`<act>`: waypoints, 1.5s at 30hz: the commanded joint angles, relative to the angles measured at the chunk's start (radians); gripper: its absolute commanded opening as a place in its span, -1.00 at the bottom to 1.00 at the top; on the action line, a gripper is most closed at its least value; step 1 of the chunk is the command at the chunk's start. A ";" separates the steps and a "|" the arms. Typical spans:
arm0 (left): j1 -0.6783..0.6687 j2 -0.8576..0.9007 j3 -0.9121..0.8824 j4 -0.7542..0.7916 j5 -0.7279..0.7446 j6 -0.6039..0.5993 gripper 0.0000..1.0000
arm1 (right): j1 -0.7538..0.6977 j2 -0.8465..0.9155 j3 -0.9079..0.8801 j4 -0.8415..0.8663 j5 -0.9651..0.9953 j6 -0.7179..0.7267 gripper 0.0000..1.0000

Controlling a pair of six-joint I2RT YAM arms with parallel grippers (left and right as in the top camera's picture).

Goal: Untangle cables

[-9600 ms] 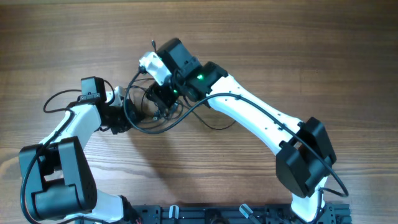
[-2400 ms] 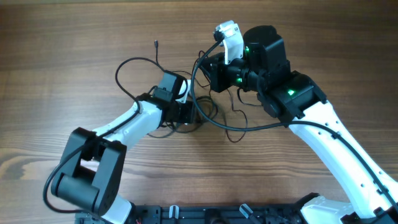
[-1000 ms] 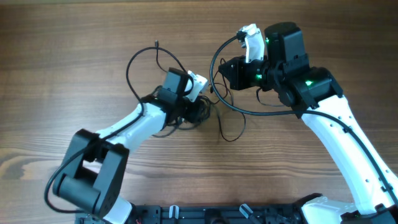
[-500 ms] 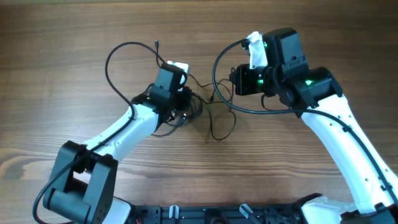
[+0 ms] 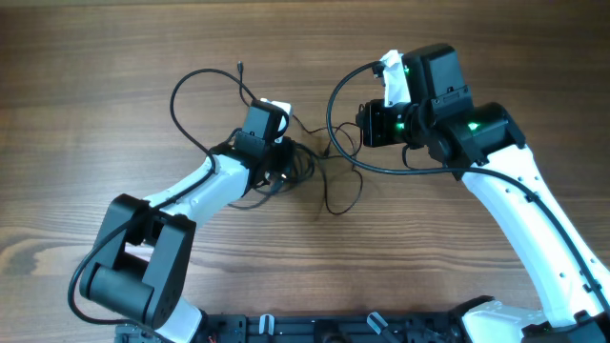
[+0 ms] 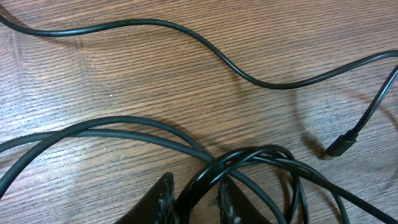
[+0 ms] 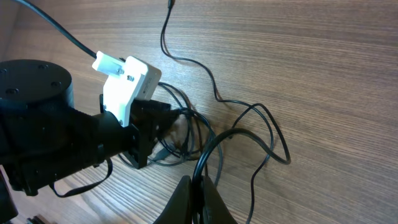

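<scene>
Overhead, two end effectors, the right pinching a cable, the left slightly open around cables

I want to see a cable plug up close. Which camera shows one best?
Left wrist: a black plug lies close and sharp on the table. Overhead, cable ends are tiny specks. Right wrist shows the cables, but no plug I can make out.

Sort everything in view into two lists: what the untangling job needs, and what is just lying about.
Job: cables; left tool, slightly open around cables; right tool, shut on a cable.
Just there: table; arm wiring.
</scene>
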 commanded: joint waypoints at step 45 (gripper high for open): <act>0.259 -0.254 -0.004 0.150 1.032 -0.105 -0.92 | -0.005 -0.056 0.003 0.048 -0.186 -0.146 0.08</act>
